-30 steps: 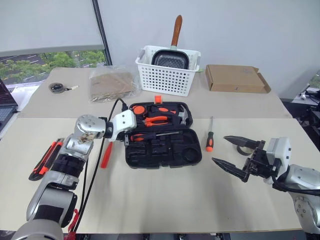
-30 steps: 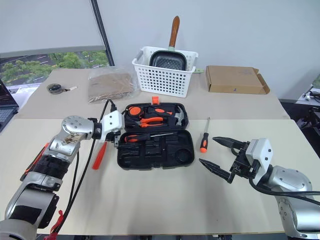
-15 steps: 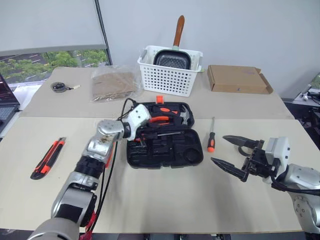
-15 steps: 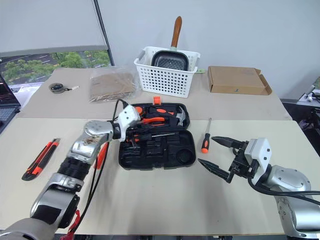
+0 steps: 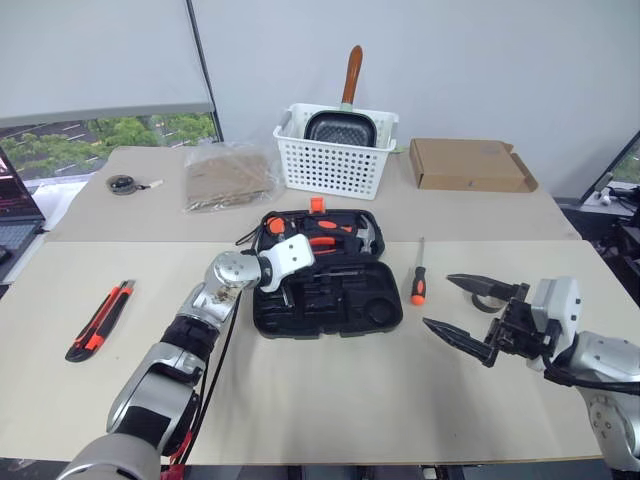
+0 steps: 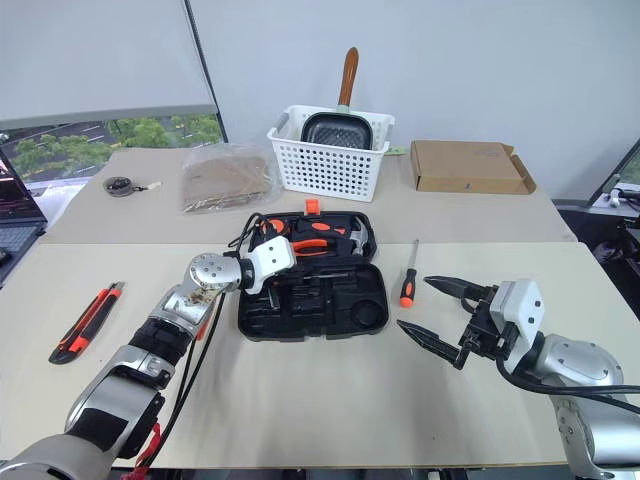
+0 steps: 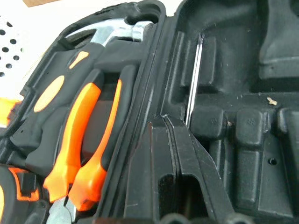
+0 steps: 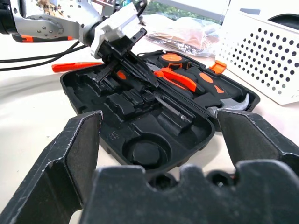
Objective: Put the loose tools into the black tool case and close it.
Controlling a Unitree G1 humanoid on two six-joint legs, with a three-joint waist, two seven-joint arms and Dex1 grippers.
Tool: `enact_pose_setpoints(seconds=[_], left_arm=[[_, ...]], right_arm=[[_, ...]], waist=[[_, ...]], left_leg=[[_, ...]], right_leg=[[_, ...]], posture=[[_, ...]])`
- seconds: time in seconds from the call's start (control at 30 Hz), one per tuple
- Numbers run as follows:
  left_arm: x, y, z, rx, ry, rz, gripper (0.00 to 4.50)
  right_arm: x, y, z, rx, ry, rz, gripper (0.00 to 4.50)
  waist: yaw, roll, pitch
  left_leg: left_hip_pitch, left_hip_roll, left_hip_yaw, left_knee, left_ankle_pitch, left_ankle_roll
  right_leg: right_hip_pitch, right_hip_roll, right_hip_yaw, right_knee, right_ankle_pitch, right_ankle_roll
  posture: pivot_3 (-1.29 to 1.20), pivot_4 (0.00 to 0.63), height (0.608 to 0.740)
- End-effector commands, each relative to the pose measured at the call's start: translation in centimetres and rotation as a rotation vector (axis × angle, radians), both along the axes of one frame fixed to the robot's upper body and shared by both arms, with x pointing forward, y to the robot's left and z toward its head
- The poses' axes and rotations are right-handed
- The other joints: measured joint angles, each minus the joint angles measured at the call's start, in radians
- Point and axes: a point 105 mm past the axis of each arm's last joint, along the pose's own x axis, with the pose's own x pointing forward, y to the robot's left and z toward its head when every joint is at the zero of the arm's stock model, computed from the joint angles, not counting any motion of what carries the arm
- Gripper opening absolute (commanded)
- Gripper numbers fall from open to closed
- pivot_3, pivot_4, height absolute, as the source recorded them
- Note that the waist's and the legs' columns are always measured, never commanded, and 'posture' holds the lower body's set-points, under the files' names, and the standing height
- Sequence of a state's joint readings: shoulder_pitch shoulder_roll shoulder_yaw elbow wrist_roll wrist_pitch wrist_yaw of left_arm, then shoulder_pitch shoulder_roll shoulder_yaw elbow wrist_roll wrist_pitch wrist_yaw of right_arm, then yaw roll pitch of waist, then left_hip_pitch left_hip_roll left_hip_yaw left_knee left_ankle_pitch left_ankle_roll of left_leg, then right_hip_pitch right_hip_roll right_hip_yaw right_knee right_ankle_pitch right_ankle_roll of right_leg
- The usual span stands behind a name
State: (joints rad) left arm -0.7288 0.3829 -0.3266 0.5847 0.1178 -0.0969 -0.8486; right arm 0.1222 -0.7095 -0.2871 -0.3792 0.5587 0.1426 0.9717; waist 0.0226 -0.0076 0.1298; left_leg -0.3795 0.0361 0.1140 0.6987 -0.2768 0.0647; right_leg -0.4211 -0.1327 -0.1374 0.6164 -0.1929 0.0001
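Observation:
The black tool case lies open mid-table, with orange-handled pliers and a hammer in its lid. My left gripper is shut with nothing seen in it. Its fingers point down into the case's left part, and their tips rest by a screwdriver lying in a slot. The thin orange screwdriver lies on the table left of the case. The utility knife is far left. A black-and-orange screwdriver lies right of the case. Further right, my right gripper hovers open and empty.
On the far table stand a white basket holding a pan, a cardboard box, a plastic bag and a small round grey roll. A laptop is at the left edge.
My left gripper moved right and down, from the case's left edge into the case, and shut. The right arm stayed still.

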Motion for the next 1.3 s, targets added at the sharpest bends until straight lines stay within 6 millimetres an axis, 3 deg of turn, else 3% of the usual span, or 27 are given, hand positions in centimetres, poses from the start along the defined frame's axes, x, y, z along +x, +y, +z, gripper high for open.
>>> enact_pose_setpoints(seconds=[0.03,0.2,0.4,0.57,0.67,0.77,0.93,0.97,1.07,1.1,1.17,1.3], left_arm=[[-1.0,2.6,-5.5,0.124,0.143,0.081,0.02],[-0.2,2.4,-4.0,0.042,0.102,0.11,0.02],[-0.1,1.3,2.9,-0.297,0.049,0.079,0.02],[-3.2,1.5,8.0,-0.468,0.078,-0.087,0.02],[-4.9,1.9,9.3,-0.468,0.126,-0.156,1.18],[-6.9,2.4,9.8,-0.418,0.184,-0.228,2.16],[-9.5,3.2,10.8,-0.326,0.247,-0.303,4.22],[-9.8,3.3,11.0,-0.316,0.25,-0.312,4.41],[-10.6,3.4,11.5,-0.289,0.256,-0.324,4.41],[-10.8,3.5,11.6,-0.282,0.259,-0.324,4.5],[-11.1,3.5,11.5,-0.268,0.263,-0.321,4.5],[-11.1,3.6,11.1,-0.255,0.261,-0.297,4.5]], right_arm=[[0.4,-0.4,0.4,-0.039,-0.01,-0.036,4.5],[1.1,-0.4,0.0,-0.054,0.004,-0.067,4.5],[4.3,-1.1,-0.2,-0.04,0.035,-0.295,4.5],[7.4,-0.7,-0.9,-0.019,0.17,-0.462,4.5],[9.0,-0.6,-1.2,0.009,0.261,-0.542,4.5],[10.3,-0.4,-2.0,0.009,0.352,-0.612,4.5],[11.6,-0.7,-4.2,-0.052,0.477,-0.724,4.5],[11.7,-0.7,-4.6,-0.07,0.491,-0.736,4.5],[12.0,-0.9,-5.5,-0.111,0.517,-0.764,4.5],[12.0,-0.9,-5.6,-0.118,0.518,-0.765,3.94],[12.1,-0.9,-5.7,-0.124,0.516,-0.767,3.47],[12.6,-1.0,-5.3,-0.109,0.497,-0.793,1.96]], waist=[[-0.002,0.001,-0.001],[-0.005,0.001,-0.002],[-0.011,-0.002,0.001],[-0.012,-0.008,0.005],[-0.012,-0.008,0.005],[-0.011,-0.007,0.005],[-0.007,-0.007,0.006],[-0.009,-0.007,0.006],[-0.012,-0.007,0.006],[-0.012,-0.007,0.006],[-0.012,-0.007,0.006],[-0.013,-0.007,0.006]], left_leg=[[0.001,0.0,0.0,0.0,0.0,0.0],[0.003,0.0,0.0,0.0,-0.004,-0.008],[0.0,0.0,0.001,0.0,-0.003,-0.01],[-0.016,0.0,0.002,0.0,0.006,-0.004],[-0.017,-0.002,0.004,-0.001,0.01,-0.012],[-0.017,-0.003,0.004,-0.001,0.008,-0.008],[-0.02,-0.005,0.003,-0.002,0.006,-0.006],[-0.02,-0.005,0.002,-0.002,0.006,-0.006],[-0.02,-0.005,0.003,-0.002,0.006,-0.006],[-0.019,-0.005,0.003,-0.002,0.006,-0.006],[-0.019,-0.005,0.003,-0.002,0.006,-0.006],[-0.019,-0.004,0.002,-0.002,0.007,-0.007]], right_leg=[[0.0,0.0,0.001,0.0,0.0,0.0],[0.0,0.0,0.004,0.003,0.0,0.0],[-0.005,0.0,0.006,0.007,0.0,0.0],[-0.021,0.003,0.008,0.009,0.001,-0.002],[-0.021,0.003,0.009,0.008,0.004,-0.01],[-0.02,0.003,0.009,0.005,0.003,-0.009],[-0.02,0.004,0.009,0.0,0.0,-0.002],[-0.02,0.004,0.009,-0.001,0.0,-0.002],[-0.019,0.004,0.011,-0.002,0.0,0.0],[-0.019,0.004,0.011,-0.002,0.0,0.0],[-0.018,0.006,0.011,-0.002,0.0,0.0],[-0.018,0.008,0.013,-0.001,0.0,0.0]], posture=[[0.0,0.15,0.7],[0.0,0.15,0.7],[0.0,0.15,0.7],[0.0,0.15,0.7],[0.0,0.15,0.7],[0.0,0.15,0.7],[0.0,0.15,0.7],[0.0,0.15,0.7],[0.0,0.15,0.7],[0.0,0.15,0.7],[0.0,0.15,0.7],[0.0,0.15,0.7]])
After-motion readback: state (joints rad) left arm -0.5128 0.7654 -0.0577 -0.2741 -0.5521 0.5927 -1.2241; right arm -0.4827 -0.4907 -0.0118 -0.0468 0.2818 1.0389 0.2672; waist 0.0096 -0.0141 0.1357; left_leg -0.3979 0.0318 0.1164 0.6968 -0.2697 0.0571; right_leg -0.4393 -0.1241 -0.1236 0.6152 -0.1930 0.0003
